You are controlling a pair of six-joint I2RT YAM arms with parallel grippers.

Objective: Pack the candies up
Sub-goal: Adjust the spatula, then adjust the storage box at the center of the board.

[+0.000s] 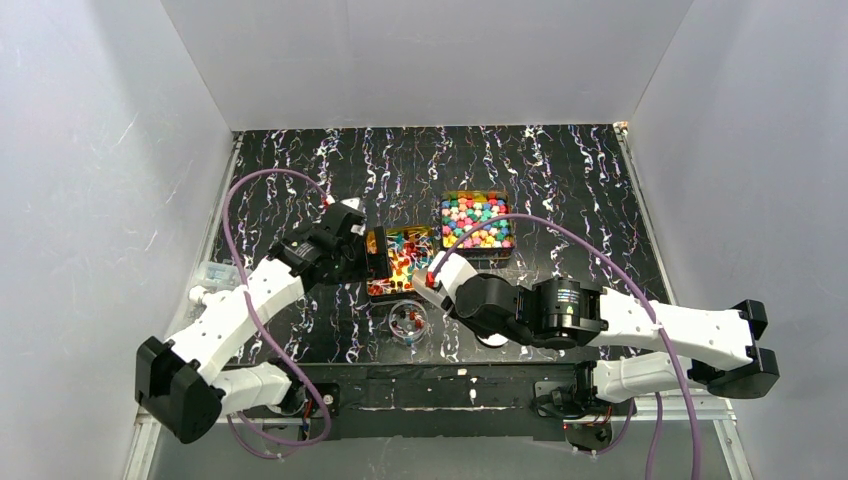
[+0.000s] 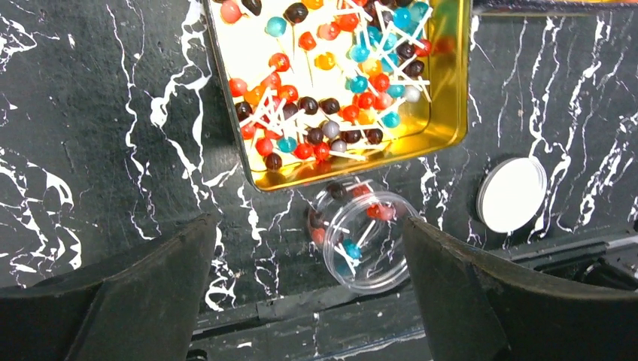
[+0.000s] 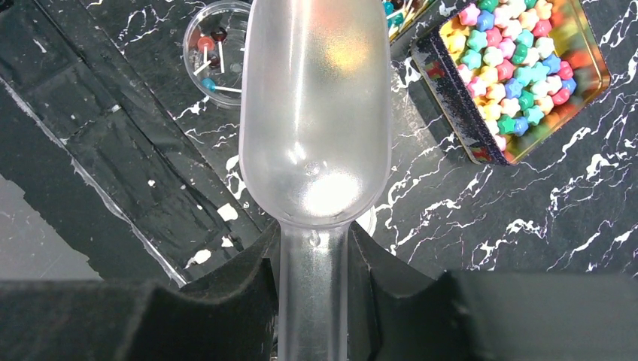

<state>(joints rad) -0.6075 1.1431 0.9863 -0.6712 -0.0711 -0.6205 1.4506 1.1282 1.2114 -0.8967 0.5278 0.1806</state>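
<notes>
Now, mid-scooping, your right gripper (image 3: 312, 256) clenches the empty scoop (image 3: 316, 113), your left gripper (image 2: 308, 226) gapes; candies (image 2: 331, 105) lie in the tin (image 2: 444, 113) just beyond its jaws, few in the jar (image 2: 369, 256) between them; next, likely, dip level.

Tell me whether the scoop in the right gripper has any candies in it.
No, the clear scoop held by the right gripper shows an empty bowl in the right wrist view.

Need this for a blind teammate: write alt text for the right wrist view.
The right gripper holds a clear plastic scoop by its handle, bowl apparently empty, above a black marbled table. Upper left stands a small clear cup with a few lollipops; upper right, a gold tin full of pastel star-shaped candies.
</notes>
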